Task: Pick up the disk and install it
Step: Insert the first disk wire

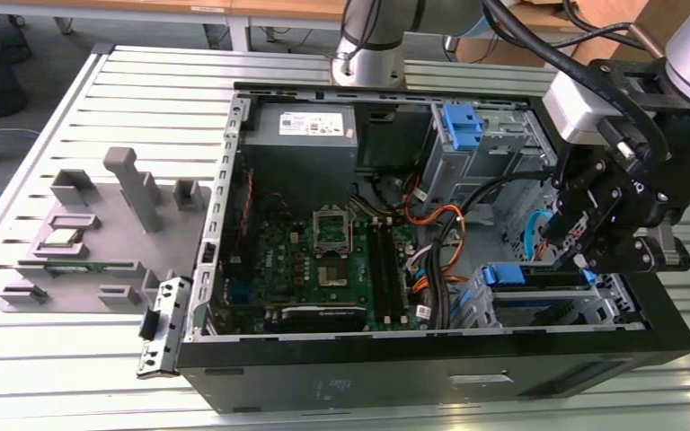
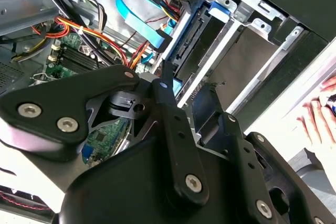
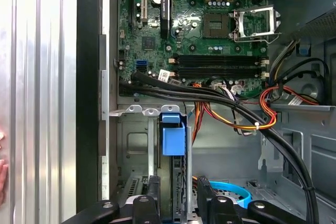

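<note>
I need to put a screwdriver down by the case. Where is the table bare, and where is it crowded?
The slatted table is bare between the grey fixture tray and the near edge at the exterior view's left, and between that tray and the far edge. Inside the computer case is crowded, with cables and the gripper at the disk.

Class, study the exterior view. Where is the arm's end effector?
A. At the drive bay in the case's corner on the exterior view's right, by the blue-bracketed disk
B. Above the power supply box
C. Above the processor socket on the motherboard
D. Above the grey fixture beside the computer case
A: the end effector hangs at the drive bay on the exterior view's right, right by the disk with its blue bracket.
</note>
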`<state>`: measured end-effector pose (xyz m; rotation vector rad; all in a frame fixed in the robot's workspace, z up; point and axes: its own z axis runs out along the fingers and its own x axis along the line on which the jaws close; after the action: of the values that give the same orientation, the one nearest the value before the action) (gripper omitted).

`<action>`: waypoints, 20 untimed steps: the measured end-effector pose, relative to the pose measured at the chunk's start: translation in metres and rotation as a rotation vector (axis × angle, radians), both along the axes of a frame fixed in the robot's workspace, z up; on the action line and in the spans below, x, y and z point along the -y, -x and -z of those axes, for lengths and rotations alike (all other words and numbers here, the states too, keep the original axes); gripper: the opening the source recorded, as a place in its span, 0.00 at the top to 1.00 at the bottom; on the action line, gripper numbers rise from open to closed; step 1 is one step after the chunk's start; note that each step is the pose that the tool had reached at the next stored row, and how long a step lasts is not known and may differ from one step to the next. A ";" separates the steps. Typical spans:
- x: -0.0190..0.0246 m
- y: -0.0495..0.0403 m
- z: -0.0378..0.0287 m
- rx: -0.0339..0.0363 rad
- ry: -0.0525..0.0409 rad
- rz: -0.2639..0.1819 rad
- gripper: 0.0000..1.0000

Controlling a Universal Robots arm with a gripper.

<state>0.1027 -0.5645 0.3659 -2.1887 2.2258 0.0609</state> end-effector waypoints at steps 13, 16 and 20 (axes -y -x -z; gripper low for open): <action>-0.0001 0.0001 -0.0035 0.0000 -0.0003 0.000 0.58; -0.0008 0.0001 -0.0040 0.0000 0.0005 0.000 0.58; -0.0055 0.0001 -0.0037 0.0000 -0.0005 0.000 0.58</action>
<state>0.1026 -0.5591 0.3697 -2.1883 2.2257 0.0613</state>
